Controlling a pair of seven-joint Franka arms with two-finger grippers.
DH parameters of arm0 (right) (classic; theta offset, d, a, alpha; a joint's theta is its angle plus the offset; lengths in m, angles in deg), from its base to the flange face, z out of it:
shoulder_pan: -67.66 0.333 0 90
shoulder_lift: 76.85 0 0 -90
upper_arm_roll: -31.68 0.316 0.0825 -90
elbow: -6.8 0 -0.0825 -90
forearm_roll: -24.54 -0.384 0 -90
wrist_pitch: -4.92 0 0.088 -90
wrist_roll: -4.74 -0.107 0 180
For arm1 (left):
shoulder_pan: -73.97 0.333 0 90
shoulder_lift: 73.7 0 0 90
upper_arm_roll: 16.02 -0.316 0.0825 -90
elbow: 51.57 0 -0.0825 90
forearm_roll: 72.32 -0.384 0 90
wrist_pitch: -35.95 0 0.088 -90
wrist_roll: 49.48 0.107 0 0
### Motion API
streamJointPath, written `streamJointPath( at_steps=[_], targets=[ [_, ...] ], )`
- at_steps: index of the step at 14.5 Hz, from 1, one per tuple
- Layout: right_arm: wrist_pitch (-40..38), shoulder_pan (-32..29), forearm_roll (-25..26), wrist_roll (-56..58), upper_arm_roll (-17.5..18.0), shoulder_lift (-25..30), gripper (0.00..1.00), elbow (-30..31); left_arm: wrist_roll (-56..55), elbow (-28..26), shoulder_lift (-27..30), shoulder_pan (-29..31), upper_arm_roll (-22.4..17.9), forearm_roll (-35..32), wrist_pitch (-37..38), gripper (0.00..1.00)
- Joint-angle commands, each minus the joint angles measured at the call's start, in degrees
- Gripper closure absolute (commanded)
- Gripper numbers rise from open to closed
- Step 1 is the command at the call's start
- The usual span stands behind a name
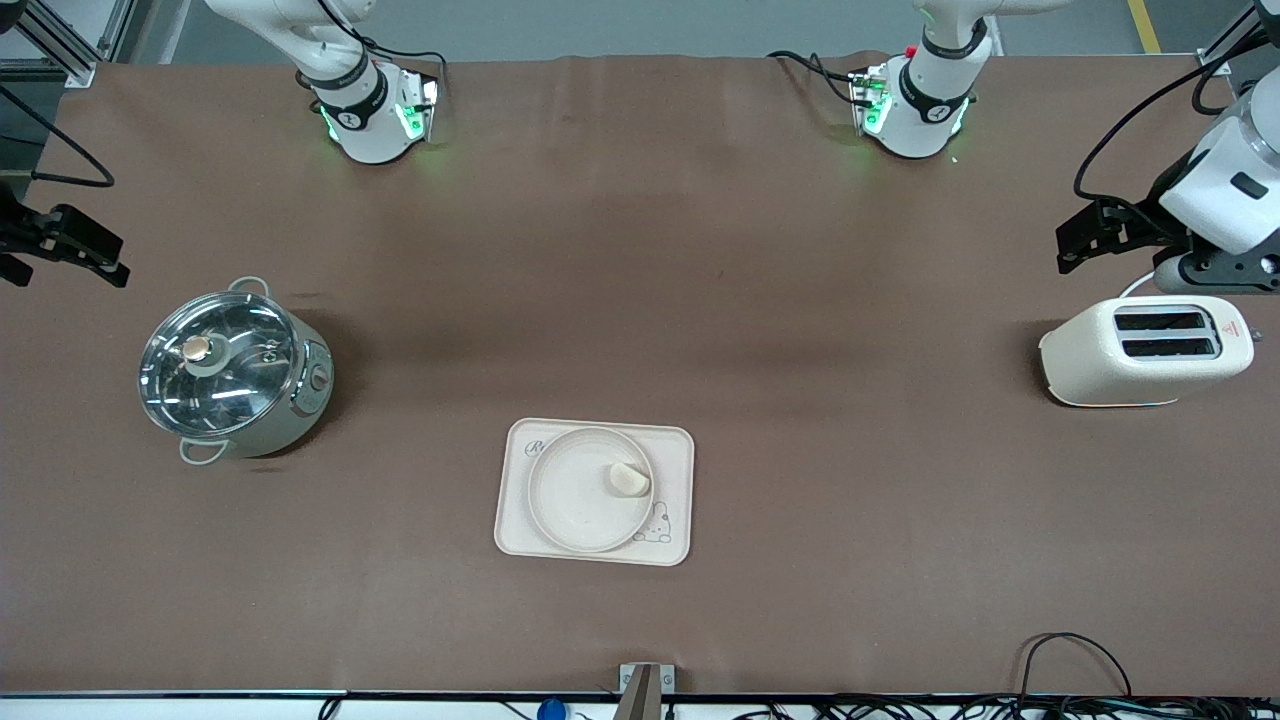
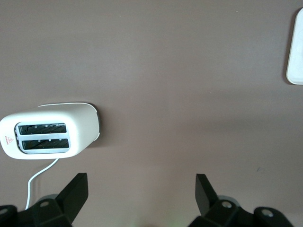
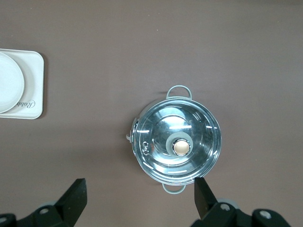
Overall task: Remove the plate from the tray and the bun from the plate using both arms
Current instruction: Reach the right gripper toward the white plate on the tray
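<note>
The round cream plate (image 1: 575, 500) lies on the rectangular cream tray (image 1: 672, 445), near the front camera at the table's middle. The small pale bun (image 1: 630, 480) sits on the plate near its rim. My left gripper (image 1: 1085, 238) hangs open and empty over the left arm's end of the table, beside the toaster; its black fingers stand wide apart in the left wrist view (image 2: 142, 189). My right gripper (image 1: 90, 255) hangs open and empty over the right arm's end, beside the pot, and shows in the right wrist view (image 3: 140, 191). The plate's edge shows in the right wrist view (image 3: 9, 80).
A white two-slot toaster (image 1: 1145, 350) with a cord stands at the left arm's end and shows in the left wrist view (image 2: 47, 130). A steel pot with a glass lid (image 1: 235, 370) stands at the right arm's end and shows in the right wrist view (image 3: 176, 142). Brown tablecloth covers the table.
</note>
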Motion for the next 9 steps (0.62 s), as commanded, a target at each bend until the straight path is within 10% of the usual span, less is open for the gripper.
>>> streamJointPath(
  at_steps=[1,9],
  targets=[
    [0.06,-1.69,-0.90,0.36,1.17,0.51,0.00,0.32,-0.30,1.33,-0.43,0.58,-0.01,0.53,-0.01,0.00],
    [0.15,-1.52,-0.99,0.01,1.17,0.51,0.00,0.58,-0.21,3.97,-0.78,0.76,-0.18,0.36,-0.02,0.00]
  ],
)
